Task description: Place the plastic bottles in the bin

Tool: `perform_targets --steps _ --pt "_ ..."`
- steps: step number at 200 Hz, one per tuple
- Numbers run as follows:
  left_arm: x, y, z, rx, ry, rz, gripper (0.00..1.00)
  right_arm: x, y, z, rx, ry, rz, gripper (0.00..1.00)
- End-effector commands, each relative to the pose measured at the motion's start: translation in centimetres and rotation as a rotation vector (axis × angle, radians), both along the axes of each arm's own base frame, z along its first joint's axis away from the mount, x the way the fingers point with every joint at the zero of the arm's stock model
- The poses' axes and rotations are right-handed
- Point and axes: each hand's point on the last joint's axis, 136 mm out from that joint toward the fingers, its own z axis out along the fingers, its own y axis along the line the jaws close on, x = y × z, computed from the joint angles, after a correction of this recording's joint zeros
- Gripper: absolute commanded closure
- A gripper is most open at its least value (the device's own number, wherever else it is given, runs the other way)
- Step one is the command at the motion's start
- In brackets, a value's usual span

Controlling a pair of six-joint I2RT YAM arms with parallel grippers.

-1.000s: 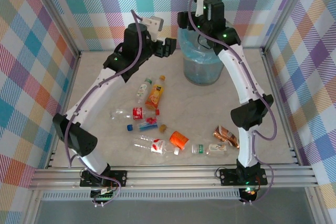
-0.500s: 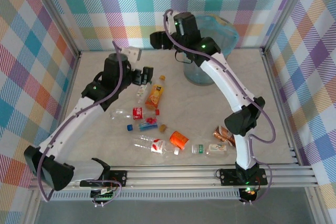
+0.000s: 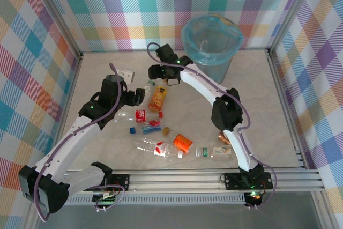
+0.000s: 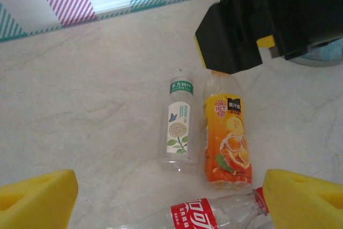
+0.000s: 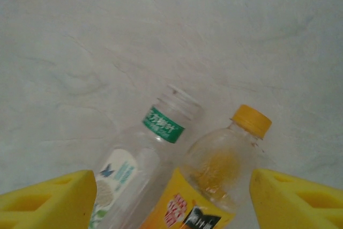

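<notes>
- Two grippers are hanging low over the same pair of bottles near the middle of the table. The left gripper is sitting on the pair's left side, and the right gripper is hovering over their cap ends.
- The left gripper's yellow fingers are standing wide apart and gripping nothing.
- The right gripper's yellow pads are likewise spread. The necks of both bottles are showing between them, and I can see no contact.
- The pair is lying side by side, close enough to be touching. One is an orange juice bottle with a yellow cap, the other a clear bottle with a green-and-white label.
- A red-labelled clear bottle is lying crosswise just beside their bases.
- More bottles are lying scattered nearer the arm bases. They include a clear one with a red label, a squat orange one, a clear one with a green cap and a brown one partly hidden by the right arm.
- The bin is standing upright at the far right, lined with a light-blue bag and well apart from the scattered bottles. I cannot tell what is lying inside it.
</notes>
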Motion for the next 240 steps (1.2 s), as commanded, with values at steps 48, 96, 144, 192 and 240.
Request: perform_targets --steps 48,96,144,192,240 --pt "0.8 -1.1 -0.6 -0.074 0.021 -0.024 0.11 2.9 -1.6 -5.9 -0.030 0.077 -0.152 0.27" --pt "0.8 -1.2 -0.9 -0.072 0.031 -0.024 0.11 4.4 -2.5 -7.4 0.036 0.125 -0.212 0.26" --pt "0.7 -1.2 -1.1 -0.076 0.039 -0.026 0.11 5.1 -1.5 -8.6 0.128 0.171 -0.198 0.33" --pt "0.6 -1.3 -1.3 -0.080 0.050 -0.030 0.11 5.5 -1.4 -9.8 0.189 0.223 -0.204 0.41" --pt "0.7 -1.4 -1.2 -0.084 0.049 -0.029 0.11 5.5 -0.8 -9.2 0.243 0.245 -0.182 0.54"
